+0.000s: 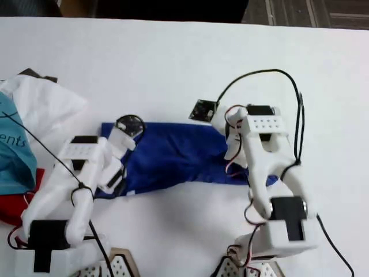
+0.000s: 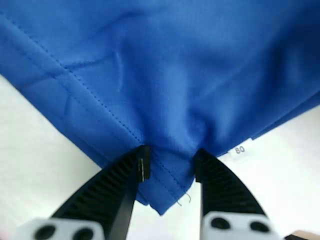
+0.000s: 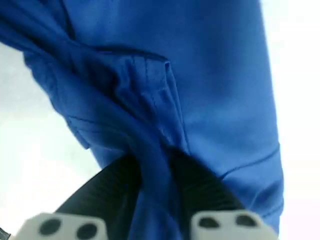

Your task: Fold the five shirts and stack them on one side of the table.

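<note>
- Far left edge of the table (image 1: 173, 57): a loose heap of shirts. The white shirt (image 1: 43, 101) lies at the back, the teal shirt (image 1: 12, 153) in front of it, and the red shirt (image 1: 16, 205) nearest the arm bases, partly under the teal one. None looks folded.
- Left arm (image 1: 63, 190): rises from its base at the near left and leans toward the table's middle, with its head at the left end of the blue shirt (image 1: 173, 153).
- Left gripper (image 2: 170, 165): the jaws are clamped on a hemmed corner of the blue shirt. Cloth fills the gap between the black fingers (image 2: 127, 180), and the corner tip pokes out below them. A small white label (image 2: 239, 150) sits at the cloth's edge just beside one finger.
- Blue shirt: lies mid-table as a long rumpled band running left to right between the two arms (flat on the surface as far as the high view shows), its left end close to the heap.
- Small black square (image 1: 203, 109): part of the right arm's head, with a black cable running from it.
- Right arm (image 1: 277, 173): its head sits over the right end of the band.
- Right gripper (image 3: 155, 165): closed on a bunched fold of blue cloth, with a stitched seam running up from the pinch.
</note>
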Controlling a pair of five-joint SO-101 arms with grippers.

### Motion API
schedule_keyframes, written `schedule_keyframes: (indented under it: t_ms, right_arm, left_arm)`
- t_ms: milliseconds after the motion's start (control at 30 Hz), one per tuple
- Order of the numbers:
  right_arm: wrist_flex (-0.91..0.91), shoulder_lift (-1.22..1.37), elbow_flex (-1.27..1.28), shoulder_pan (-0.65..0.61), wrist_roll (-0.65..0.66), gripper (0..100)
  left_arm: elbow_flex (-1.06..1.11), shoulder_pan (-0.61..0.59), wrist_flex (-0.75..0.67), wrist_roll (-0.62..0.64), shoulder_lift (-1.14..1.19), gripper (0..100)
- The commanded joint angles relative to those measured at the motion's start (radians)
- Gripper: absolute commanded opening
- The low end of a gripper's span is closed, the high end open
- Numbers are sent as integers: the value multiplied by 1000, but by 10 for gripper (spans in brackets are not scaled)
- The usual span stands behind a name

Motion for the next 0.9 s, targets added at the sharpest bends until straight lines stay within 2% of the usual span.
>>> schedule_keyframes:
  t_ms: [0, 267, 433, 567, 767, 867]
  right_arm:
    - [39, 8, -95, -5, -43, 187]
    - [87, -33, -215, 76, -48, 190]
    - [260, -35, -267, 148, -43, 167]
    - [404, -38, -302, 140, -49, 9]
    - [460, -168, -250, 134, -49, 22]
    - [456, -213, -149, 76, -49, 22]
  left_arm:
    - [-2, -8, -68, -3, -2, 161]
    - [-2, -8, -68, -3, -2, 161]
    - [-2, -8, -68, -2, -2, 161]
    - [-2, -6, -68, -2, -2, 161]
    - [-2, -5, -68, -2, -2, 161]
    - [-2, -5, -68, -2, -2, 161]
